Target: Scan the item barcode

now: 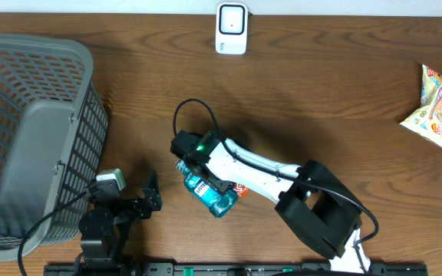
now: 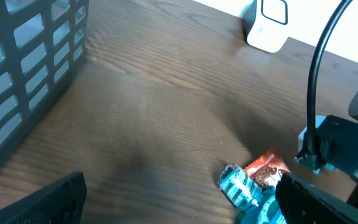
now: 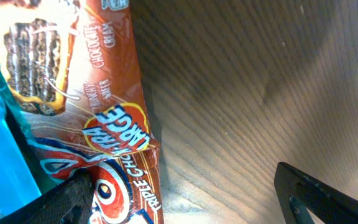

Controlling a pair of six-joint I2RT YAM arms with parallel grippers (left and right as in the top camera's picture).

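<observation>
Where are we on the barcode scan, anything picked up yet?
Done: nothing yet; nothing sits at the white scanner. In hand: the right gripper hangs over the orange packet and blue bottle, jaws open, neither gripped. Left to do: grasp one, lift, show its barcode to the scanner. The left gripper is open beside the basket.

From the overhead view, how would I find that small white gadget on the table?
Start at the big grey basket on the left, then follow the wooden table's far edge to its middle. There sits a small white box with a dark rounded square on its face, alone and plain, unlike the colourful snack packets at the right edge.
</observation>
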